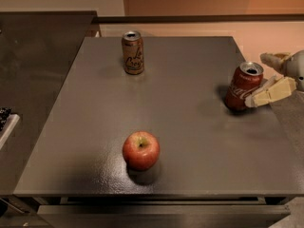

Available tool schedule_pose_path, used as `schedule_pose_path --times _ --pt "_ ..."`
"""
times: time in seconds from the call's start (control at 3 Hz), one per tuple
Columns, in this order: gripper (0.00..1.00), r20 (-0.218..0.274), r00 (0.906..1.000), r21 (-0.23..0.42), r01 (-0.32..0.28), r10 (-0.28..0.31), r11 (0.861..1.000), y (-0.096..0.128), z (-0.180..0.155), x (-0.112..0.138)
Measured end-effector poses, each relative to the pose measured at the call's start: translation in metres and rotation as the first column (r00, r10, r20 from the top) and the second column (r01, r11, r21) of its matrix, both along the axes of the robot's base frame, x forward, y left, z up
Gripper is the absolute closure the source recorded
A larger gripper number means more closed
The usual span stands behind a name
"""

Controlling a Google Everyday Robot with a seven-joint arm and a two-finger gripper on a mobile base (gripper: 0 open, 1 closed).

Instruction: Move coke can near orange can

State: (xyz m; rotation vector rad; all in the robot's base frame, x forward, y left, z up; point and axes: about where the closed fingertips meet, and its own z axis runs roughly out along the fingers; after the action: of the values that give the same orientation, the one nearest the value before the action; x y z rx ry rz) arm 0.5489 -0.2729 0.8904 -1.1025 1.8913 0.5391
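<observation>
The coke can (243,87) stands on its base at the right side of the table (190,127), about halfway back and close to the right edge. Its long axis runs up and down, with the silver top uppermost and leaning a little to the right; I cannot tell whether that lean is real. The white script faces left and toward the camera.

The gripper (257,80) reaches in from the right edge, level with the can, and its fingers are spread. The near finger (273,91) has its tip against the can's lower right side. The far finger (273,60) sits just beside the can's top on the far right, not clearly touching. Nothing is pinched.

An apple (141,150) rests toward the near edge, left of centre and well apart from the coke can. Bare table lies between the coke can and the orange can (133,52), which stands upright at the far left near the far edge. A dark counter (38,80) adjoins the table's left edge.
</observation>
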Motion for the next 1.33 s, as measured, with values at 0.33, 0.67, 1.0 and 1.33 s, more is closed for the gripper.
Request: schedule_pose_path --times 0.33,0.67,1.0,1.33 --pt "0.18 0.005 0.9999 0.046 -0.014 0.014 0.999 0.006 0.004 0.003" --pt "0.41 0.003 0.9996 0.082 -0.028 0.028 0.996 0.011 0.006 0.005" --pt "0.64 0.001 0.9993 0.107 -0.036 0.036 0.994 0.014 0.007 0.005" --pt "0.88 0.019 0.9986 0.118 -0.051 0.049 0.992 0.017 0.013 0.011"
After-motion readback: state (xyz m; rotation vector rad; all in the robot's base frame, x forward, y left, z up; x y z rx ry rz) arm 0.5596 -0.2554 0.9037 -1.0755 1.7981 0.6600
